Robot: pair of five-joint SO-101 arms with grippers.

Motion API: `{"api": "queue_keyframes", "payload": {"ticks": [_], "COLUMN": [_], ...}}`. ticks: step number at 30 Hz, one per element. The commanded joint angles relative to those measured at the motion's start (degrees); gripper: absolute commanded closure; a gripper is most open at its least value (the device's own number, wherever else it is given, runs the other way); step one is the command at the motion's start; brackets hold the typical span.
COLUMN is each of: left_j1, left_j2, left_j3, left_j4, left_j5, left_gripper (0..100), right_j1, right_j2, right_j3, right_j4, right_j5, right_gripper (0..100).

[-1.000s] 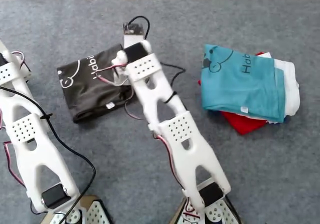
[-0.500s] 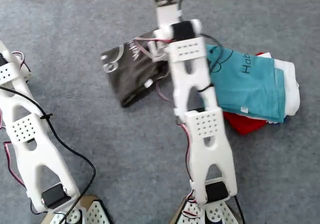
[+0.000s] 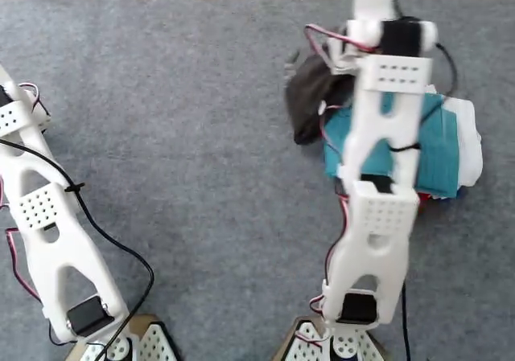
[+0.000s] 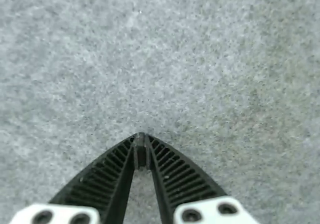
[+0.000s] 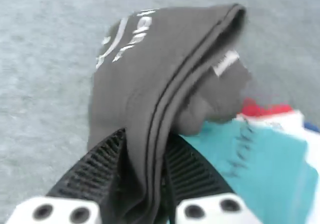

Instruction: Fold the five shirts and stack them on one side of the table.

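A folded dark grey shirt [image 3: 310, 96] hangs off the table in my right gripper [image 5: 146, 156], which is shut on its folded edge [image 5: 150, 109]. It is held at the left side of the shirt stack, whose top is a teal shirt [image 3: 430, 144] lying over a white shirt [image 3: 468, 136] and a red shirt [image 5: 260, 108]. My right arm [image 3: 378, 184] stretches over that stack. My left gripper [image 4: 141, 151] is shut with nothing in it, above bare grey carpet at the table's left side.
Grey carpet [image 3: 185, 136] covers the whole table. My left arm [image 3: 48, 216] stands along the left edge. Loose wires [image 3: 330, 47] hang from the right arm near the dark shirt.
My right arm has swung from the table's middle to the right, carrying the dark shirt over to the stack. The left arm has not moved.
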Motion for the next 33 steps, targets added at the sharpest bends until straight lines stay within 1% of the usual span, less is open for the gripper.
{"api": "queue_keyframes", "payload": {"ticks": [1, 3, 6, 10, 18, 22, 24, 27, 29, 30, 31, 33], "left_j1": [-0.1, 0.0, 0.0, 0.0, 0.0, 0.0, 0.0, 0.0, 0.5, 1.0, 1.6, 3.8], "left_j2": [-3.6, -3.5, -3.4, -3.3, -3.1, -3.1, -3.1, -3.4, -3.6, -3.6, -3.7, -3.7], "left_j3": [-2.9, -2.9, -2.9, -2.9, -2.9, -2.9, -2.9, -2.9, -2.9, -2.9, -3.0, -3.0], "left_j4": [-1.0, -1.0, -1.0, -1.0, -0.9, -0.8, -0.8, -0.7, -0.6, -0.6, -0.5, 0.6], "left_j5": [0.0, 0.0, 0.0, 0.0, 0.0, 0.0, 0.0, 0.0, 0.0, 0.0, -0.2, -0.9], "left_gripper": [97, 97, 97, 97, 97, 97, 97, 97, 97, 97, 97, 97], "right_j1": [4.0, 6.6, 10.8, 15.6, 22.6, 24.4, 24.5, 23.9, 22.9, 22.8, 22.7, 22.9], "right_j2": [-12.2, -16.4, -19.6, -21.1, -16.6, -14.3, -14.3, -16.0, -19.4, -21.7, -24.1, -28.9], "right_j3": [9.5, 14.4, 19.5, 21.2, 23.8, 23.9, 23.9, 24.7, 26.3, 27.4, 28.3, 29.4], "right_j4": [0.1, -0.1, -0.2, -0.2, -0.2, 0.0, 0.1, 0.2, 0.2, 0.2, 0.2, 0.1], "right_j5": [1.5, 3.0, 3.3, 3.5, 8.4, 10.2, 10.7, 11.1, 13.6, 15.1, 15.8, 15.9], "right_gripper": [98.4, 98.4, 98.4, 98.4, 98.4, 97.9, 93.9, 78.1, 67.7, 64.3, 62.6, 62.5]}}
